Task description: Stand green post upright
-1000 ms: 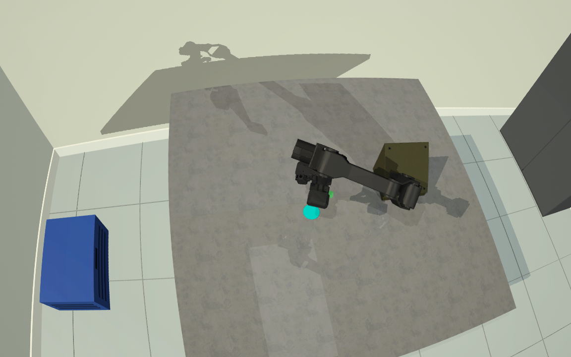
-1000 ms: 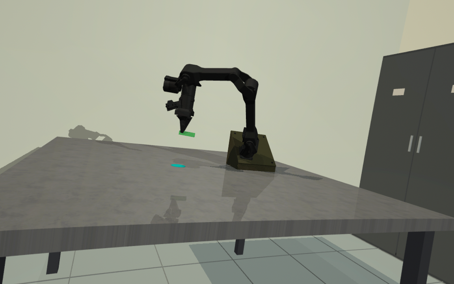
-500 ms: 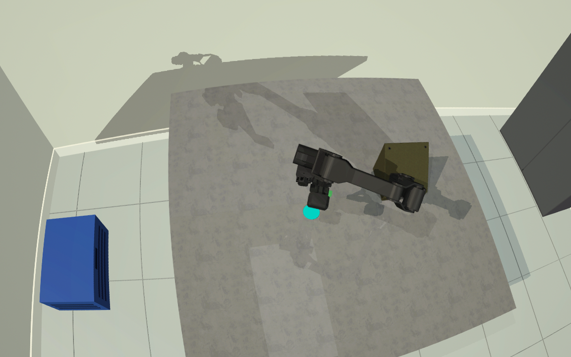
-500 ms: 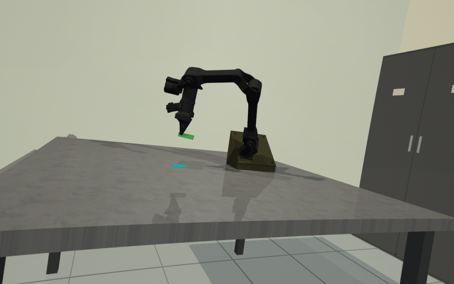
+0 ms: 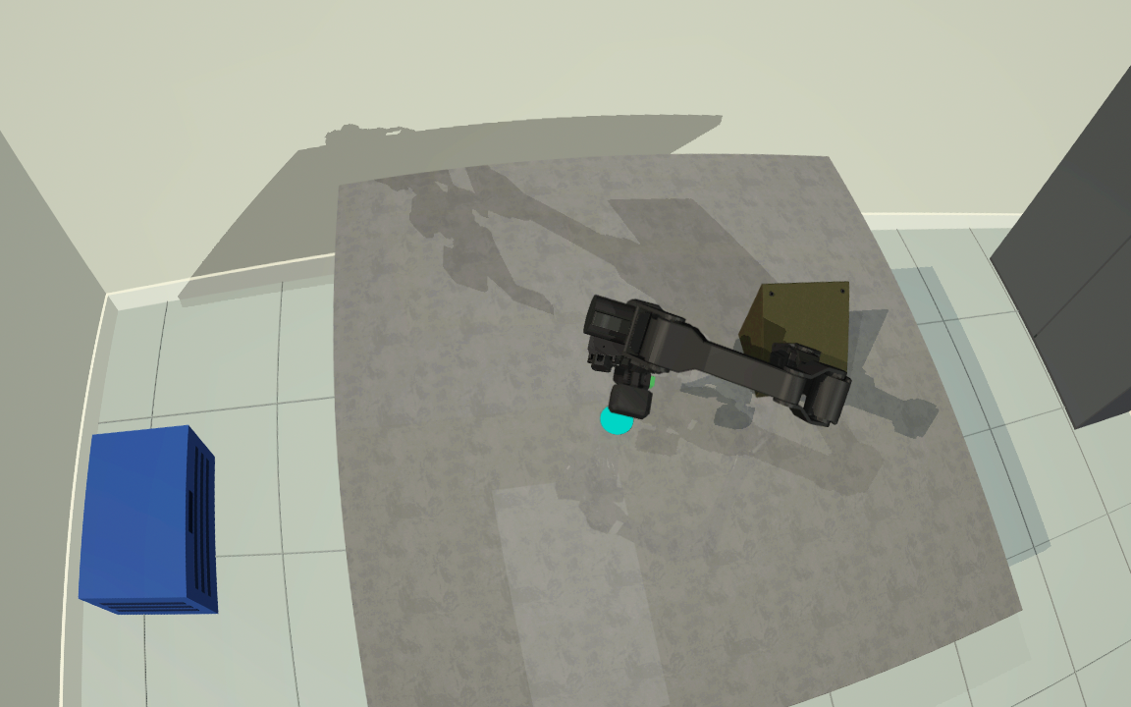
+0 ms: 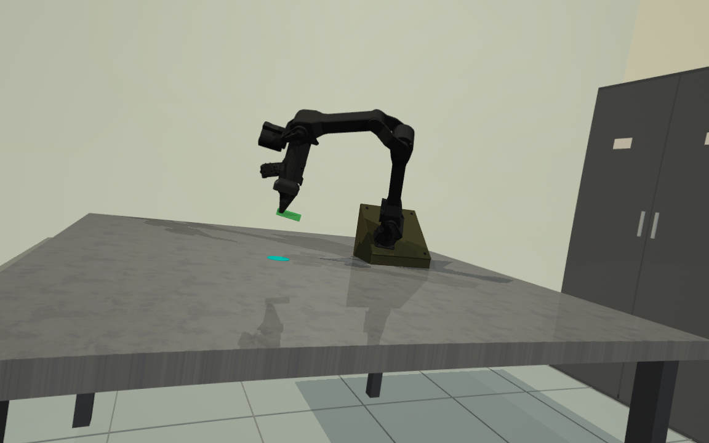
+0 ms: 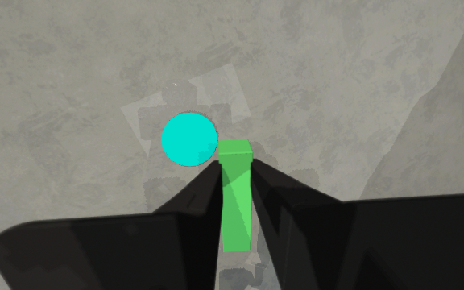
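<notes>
The green post (image 5: pixel 652 380) (image 6: pixel 290 215) (image 7: pixel 236 201) is in the air above the table, close to level, its far end from the fingers tilted slightly down in the exterior view. My gripper (image 6: pixel 280 210) (image 7: pixel 234 167) is shut on the post near one end. In the top view the arm hides the fingers and most of the post. The cyan circle (image 5: pixel 616 420) (image 6: pixel 277 258) (image 7: pixel 189 139) lies flat on the table, below the gripper. In the wrist view it is just left of the post's near end, with nothing standing on it.
The arm's olive base block (image 5: pixel 807 316) (image 6: pixel 401 254) stands on the grey table (image 5: pixel 429 421) (image 6: pixel 153 308), to the right of the circle. A blue box (image 5: pixel 134 518) stands on the floor left of the table. A dark cabinet (image 5: pixel 1105 263) (image 6: pixel 654 181) stands to the right.
</notes>
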{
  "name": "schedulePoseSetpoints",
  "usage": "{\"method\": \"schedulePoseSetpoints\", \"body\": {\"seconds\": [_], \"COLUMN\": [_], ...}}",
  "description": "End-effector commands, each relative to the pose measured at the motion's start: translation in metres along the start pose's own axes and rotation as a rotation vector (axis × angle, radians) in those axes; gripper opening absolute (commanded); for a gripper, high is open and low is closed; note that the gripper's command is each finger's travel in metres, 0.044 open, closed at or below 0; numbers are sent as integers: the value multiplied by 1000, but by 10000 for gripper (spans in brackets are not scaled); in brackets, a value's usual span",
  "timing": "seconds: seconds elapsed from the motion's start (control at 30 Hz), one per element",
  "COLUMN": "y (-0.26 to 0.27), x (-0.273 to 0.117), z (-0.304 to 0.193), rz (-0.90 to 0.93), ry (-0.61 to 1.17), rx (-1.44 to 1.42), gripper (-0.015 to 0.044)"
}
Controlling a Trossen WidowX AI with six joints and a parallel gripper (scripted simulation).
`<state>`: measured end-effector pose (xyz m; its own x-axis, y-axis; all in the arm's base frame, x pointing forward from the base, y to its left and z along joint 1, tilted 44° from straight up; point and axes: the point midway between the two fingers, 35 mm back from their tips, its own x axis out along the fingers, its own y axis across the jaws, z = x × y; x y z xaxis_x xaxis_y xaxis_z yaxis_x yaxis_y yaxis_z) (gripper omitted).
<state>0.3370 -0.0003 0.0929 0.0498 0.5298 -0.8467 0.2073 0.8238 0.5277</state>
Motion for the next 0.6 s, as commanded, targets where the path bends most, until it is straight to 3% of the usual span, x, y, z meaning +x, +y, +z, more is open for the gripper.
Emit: {"method": "schedulePoseSetpoints", "body": {"seconds": [0.0, 0.57], "y": [-1, -4], "x": [3, 11], "z": [-1, 1], "rz": [-19, -81], "ry": [-15, -98], "rx": [1, -10], "gripper": [23, 23]}}
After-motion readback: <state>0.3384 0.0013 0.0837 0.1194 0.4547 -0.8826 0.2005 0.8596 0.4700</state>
